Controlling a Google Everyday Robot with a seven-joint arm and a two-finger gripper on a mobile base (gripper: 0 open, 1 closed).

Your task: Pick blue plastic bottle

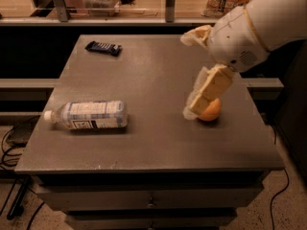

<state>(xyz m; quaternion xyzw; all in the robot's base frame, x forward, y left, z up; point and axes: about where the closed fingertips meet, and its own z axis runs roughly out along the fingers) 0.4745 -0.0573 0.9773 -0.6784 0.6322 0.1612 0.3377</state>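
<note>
One blue plastic bottle (88, 115) lies capped near the bench's (158, 147) left edge, one orange ball (214, 112) sits near the right edge behind the empty, spread-apart gripper (187, 74), and one dark bar (103, 47) lies near the far-left corner.

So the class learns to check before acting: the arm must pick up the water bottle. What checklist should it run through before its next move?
1. Bottle in view, lying on its side on the table: ok.
2. Nothing resting on or against the bottle: ok.
3. Gripper above the bottle: not ok; it hangs to the right, in front of the orange ball.
4. Gripper clear of the ball: cannot tell; they overlap in this view.
5. Dark bar away from the bottle: ok, near the far left corner.
</note>
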